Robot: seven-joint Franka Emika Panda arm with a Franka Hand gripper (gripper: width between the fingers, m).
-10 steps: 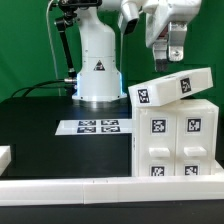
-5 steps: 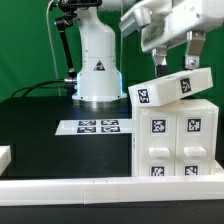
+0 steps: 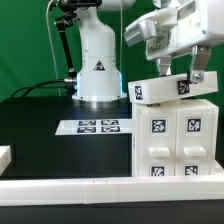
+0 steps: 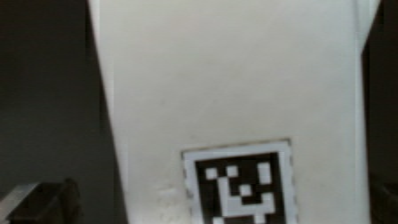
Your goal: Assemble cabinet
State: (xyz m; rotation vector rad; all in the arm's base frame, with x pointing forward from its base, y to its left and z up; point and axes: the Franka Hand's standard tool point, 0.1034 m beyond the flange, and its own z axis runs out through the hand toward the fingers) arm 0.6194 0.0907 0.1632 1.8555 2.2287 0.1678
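The cabinet body [image 3: 176,140] is a white tagged box at the exterior view's right. A white tagged panel [image 3: 150,93] lies on top of it, slightly tilted. My gripper [image 3: 180,72] is low over this panel. Its fingers [image 3: 163,68] are spread wide, and their tips reach the panel's upper edge on either side of its middle. The jaws look open. In the wrist view the white panel [image 4: 214,90] fills most of the picture, with one black tag [image 4: 240,185] on it. A dark finger [image 4: 36,200] shows faintly beside the panel.
The marker board [image 3: 98,126] lies flat on the black table in front of the arm's white base [image 3: 98,62]. A small white piece [image 3: 5,157] sits at the exterior view's left edge. A white rail [image 3: 70,189] runs along the near edge.
My gripper has come down and moved toward the exterior view's right onto the top panel. The panel now lies less tilted than before.
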